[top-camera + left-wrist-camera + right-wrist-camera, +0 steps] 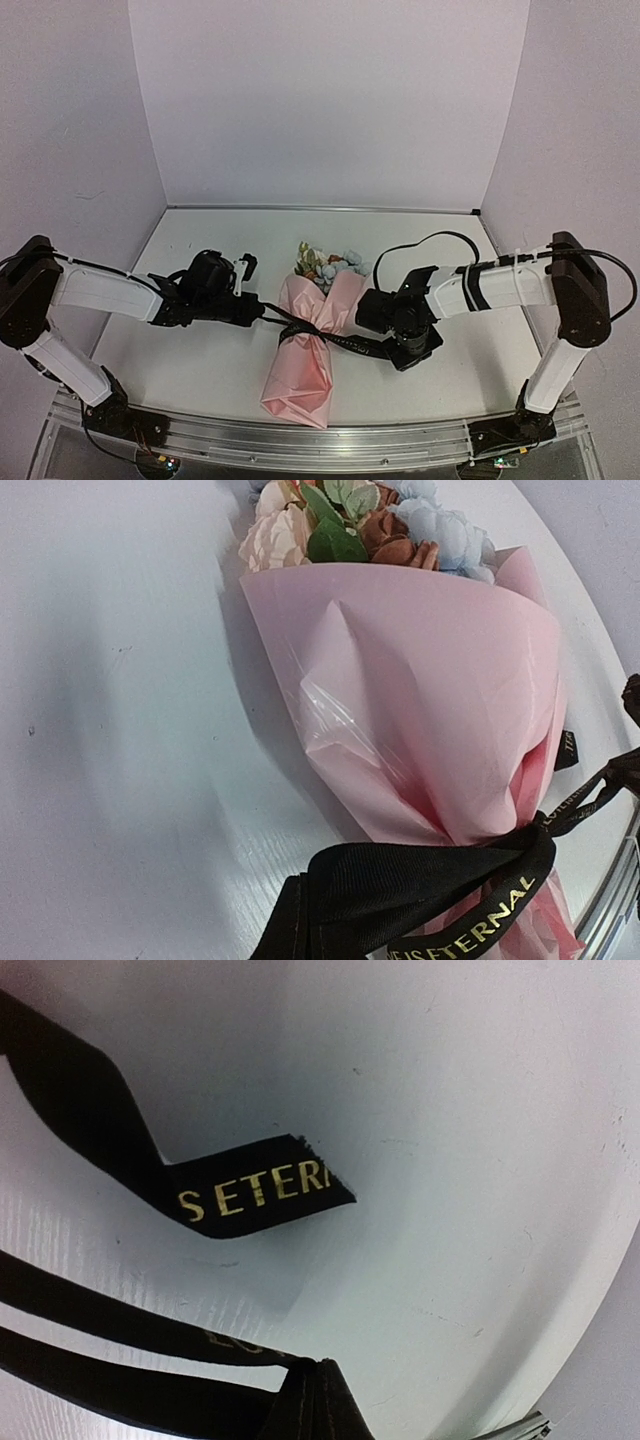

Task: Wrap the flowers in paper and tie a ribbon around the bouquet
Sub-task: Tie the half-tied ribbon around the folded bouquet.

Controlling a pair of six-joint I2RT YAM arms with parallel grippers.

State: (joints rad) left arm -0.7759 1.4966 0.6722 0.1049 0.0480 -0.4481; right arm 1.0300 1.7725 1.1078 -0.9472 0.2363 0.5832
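Bouquet (305,345) lies centre frame on a white table (200,360): blue, peach and rust artificial flowers (350,520), already coned in translucent pink paper (430,700). A black satin ribbon (430,875) cinches its waist. The left gripper (258,313) and right gripper (378,346) are each clamped on a ribbon strand. Wrapping looks done; the knot seems unfinished. Gold lettering reads "IS ETERNAL".

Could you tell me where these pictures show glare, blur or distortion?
Top external view: evenly lit, sharp. Left wrist view: sheen on the translucent pink wrapping paper, rim of the white table bowed. Right wrist view: black satin ribbon, gold lettering crisp, near strands blurred.
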